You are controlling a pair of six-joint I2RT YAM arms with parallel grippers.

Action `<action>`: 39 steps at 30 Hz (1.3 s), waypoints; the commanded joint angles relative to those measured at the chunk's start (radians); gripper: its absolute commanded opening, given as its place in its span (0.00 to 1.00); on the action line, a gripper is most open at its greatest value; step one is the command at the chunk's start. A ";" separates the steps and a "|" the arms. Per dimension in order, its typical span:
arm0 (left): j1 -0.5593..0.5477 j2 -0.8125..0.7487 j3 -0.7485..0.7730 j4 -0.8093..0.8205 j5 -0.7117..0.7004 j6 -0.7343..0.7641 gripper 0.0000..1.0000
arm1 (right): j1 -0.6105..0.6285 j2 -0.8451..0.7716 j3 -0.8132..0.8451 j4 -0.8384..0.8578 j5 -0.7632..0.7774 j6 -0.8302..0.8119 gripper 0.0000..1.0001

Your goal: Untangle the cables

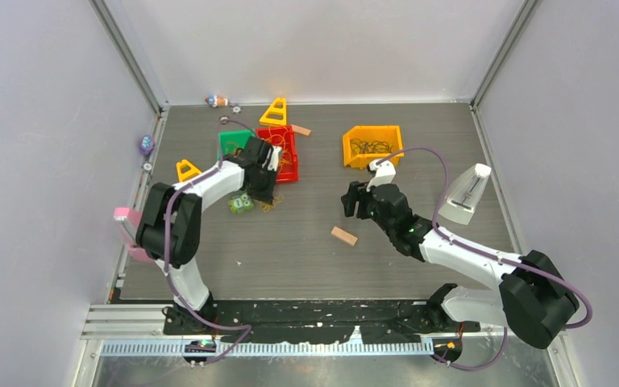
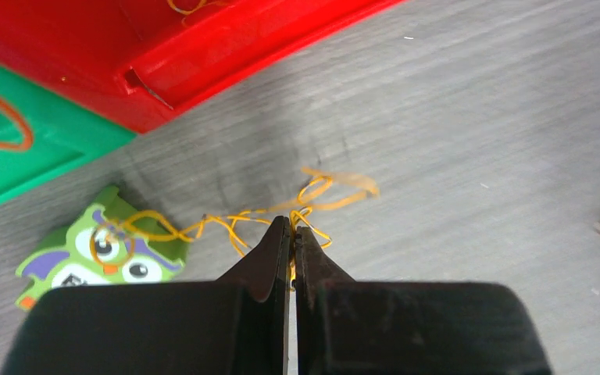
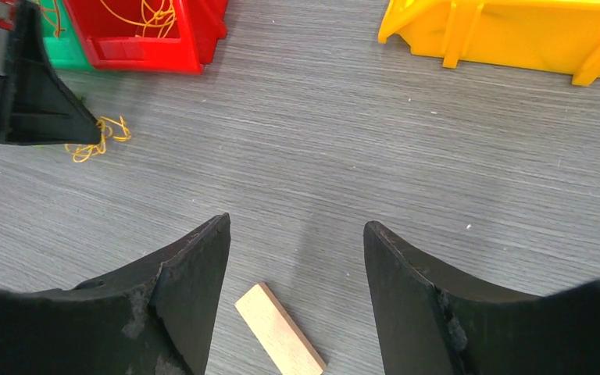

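Note:
A tangle of thin yellow-orange cable (image 2: 238,223) lies on the grey table in front of the red bin (image 2: 226,47). My left gripper (image 2: 293,226) is shut on a loop of this yellow cable at its tips; one end of the strand lies over a green owl toy (image 2: 70,258). The same clump shows in the right wrist view (image 3: 98,141) and the top view (image 1: 270,205). More yellow cable lies in the red bin (image 3: 152,16), orange cable in the green bin (image 2: 0,117), dark cables in the yellow bin (image 1: 371,147). My right gripper (image 3: 297,230) is open and empty above a wooden block (image 3: 280,328).
Yellow triangular pieces (image 1: 274,113) stand behind the bins and at the left (image 1: 187,170). A white metronome-like object (image 1: 467,193) stands at the right. A second wooden block (image 1: 301,130) lies behind the red bin. A pink object (image 1: 125,216) hangs at the left edge.

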 commanded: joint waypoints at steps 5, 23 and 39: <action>-0.018 -0.233 0.086 -0.070 0.163 -0.038 0.00 | 0.003 -0.035 -0.002 0.046 0.049 0.000 0.68; 0.092 0.165 0.706 -0.210 0.129 -0.038 0.00 | -0.001 -0.096 -0.013 0.011 0.092 -0.004 0.67; 0.100 0.133 0.556 -0.098 0.066 -0.028 0.57 | -0.051 -0.186 -0.008 -0.116 0.137 -0.006 0.68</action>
